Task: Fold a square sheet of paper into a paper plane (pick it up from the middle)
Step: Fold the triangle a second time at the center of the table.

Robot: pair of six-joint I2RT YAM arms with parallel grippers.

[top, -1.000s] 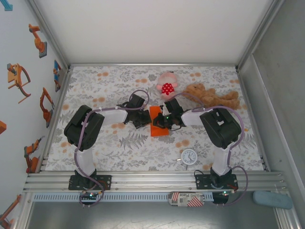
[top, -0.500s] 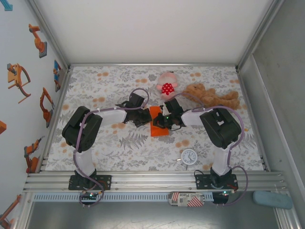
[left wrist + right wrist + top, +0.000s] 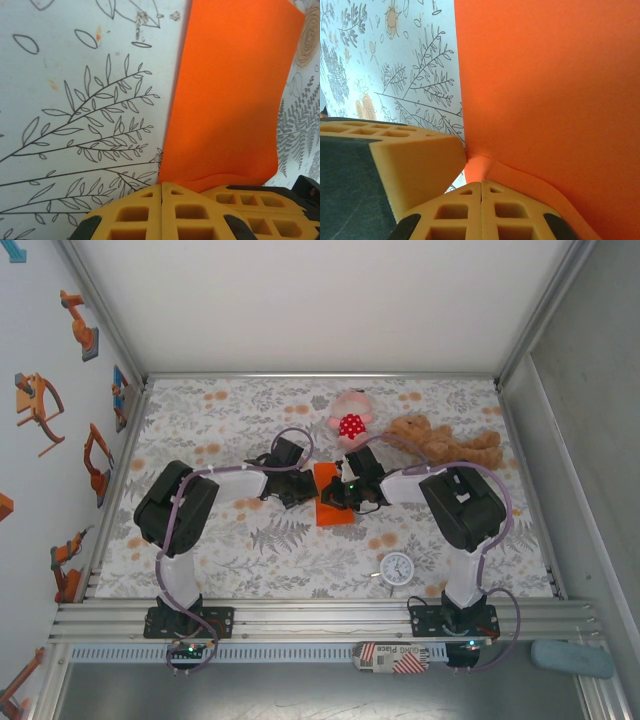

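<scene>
At mid-table, left tool, right tool, both closed, touch paper.

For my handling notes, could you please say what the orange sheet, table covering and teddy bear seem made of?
The orange sheet looks like thin matte paper: flat colour, a soft ripple at its near edge. The table covering seems a smooth printed sheet, perhaps vinyl or cloth; leaf line-drawings, faint stains. The teddy bear looks like brown fuzzy plush, judging by its soft outline.
</scene>
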